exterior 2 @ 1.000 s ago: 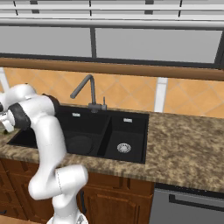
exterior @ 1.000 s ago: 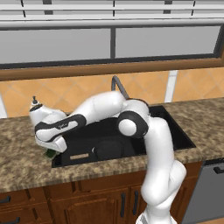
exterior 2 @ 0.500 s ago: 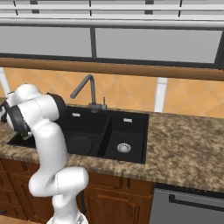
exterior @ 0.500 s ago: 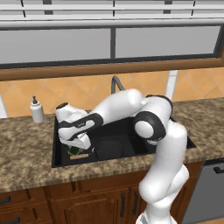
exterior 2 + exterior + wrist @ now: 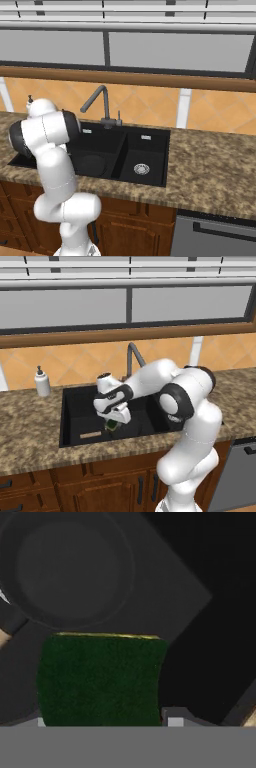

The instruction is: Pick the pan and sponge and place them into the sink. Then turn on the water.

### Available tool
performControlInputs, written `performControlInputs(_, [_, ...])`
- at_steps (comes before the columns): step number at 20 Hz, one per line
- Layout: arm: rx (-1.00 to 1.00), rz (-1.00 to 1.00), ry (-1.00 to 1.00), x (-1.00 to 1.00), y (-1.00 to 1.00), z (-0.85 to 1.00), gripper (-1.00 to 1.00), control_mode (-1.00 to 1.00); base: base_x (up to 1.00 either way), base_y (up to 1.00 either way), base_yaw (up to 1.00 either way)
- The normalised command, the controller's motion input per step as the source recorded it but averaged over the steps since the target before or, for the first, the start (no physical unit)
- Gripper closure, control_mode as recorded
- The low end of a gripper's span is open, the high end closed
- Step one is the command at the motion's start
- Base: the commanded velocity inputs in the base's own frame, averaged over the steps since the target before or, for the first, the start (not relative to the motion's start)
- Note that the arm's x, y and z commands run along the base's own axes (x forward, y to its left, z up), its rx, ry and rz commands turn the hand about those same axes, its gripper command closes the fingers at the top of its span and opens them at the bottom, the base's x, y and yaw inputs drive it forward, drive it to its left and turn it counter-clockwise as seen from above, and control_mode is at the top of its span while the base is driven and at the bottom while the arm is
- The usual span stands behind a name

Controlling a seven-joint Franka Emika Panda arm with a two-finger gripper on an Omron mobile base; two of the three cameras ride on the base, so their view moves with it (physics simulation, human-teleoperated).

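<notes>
Hovering mid-frame over the black two-basin sink (image 5: 70, 421), the gripper (image 5: 113, 424) clamps the flat green sponge (image 5: 100, 679); release low beside the black frying pan (image 5: 70, 569), not onto it.

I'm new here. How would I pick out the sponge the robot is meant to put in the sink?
Find the black sink set in the brown stone counter under the window. Over its wide basin hangs the gripper of the white arm, and the sponge is the small dark green pad between its fingers. The pan below it is round and black with a tan handle.
</notes>
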Motion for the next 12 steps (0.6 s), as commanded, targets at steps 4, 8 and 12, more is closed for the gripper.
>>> performControlInputs(4, [0.00,0.00,0.00,0.24,-0.38,-0.71,1.00,-1.00,0.00,0.00,0.00])
performControlInputs(8, [0.01,0.00,0.00,0.09,-0.06,-0.68,1.00,-1.00,0.00,0.00,0.00])
performControlInputs(12, [0.11,0.00,-0.07,0.14,0.00,-0.28,1.00,-1.00,0.00,0.00,0.00])
